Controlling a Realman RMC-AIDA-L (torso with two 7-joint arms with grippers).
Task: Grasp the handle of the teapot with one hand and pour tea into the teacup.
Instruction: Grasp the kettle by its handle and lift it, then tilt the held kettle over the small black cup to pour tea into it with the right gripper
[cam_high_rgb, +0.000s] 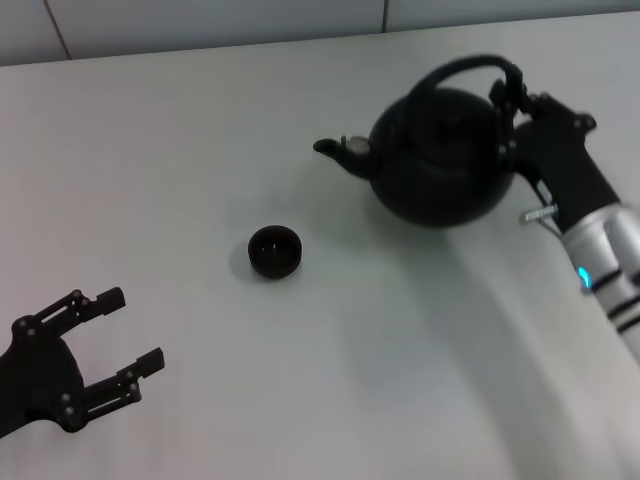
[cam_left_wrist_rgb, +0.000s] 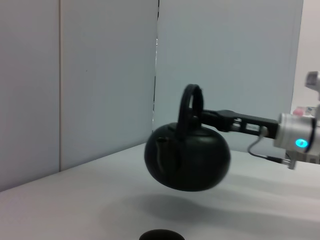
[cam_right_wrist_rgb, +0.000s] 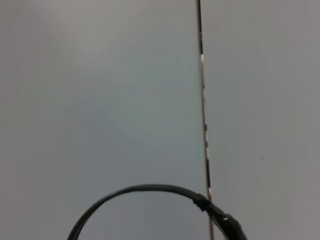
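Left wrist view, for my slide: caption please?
Right gripper holds the teapot by its handle, lifted above the table.

The teapot (cam_high_rgb: 440, 160) looks matt black, like cast metal; beside it, the right arm's link (cam_high_rgb: 610, 250) is smooth silver-grey metal. The table (cam_high_rgb: 300, 380) is smooth, matt white.

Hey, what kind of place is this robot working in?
Probably a bare test bench, not a kitchen: plain white table, blank panelled wall, and only a round matte black teapot and small black handleless teacup.
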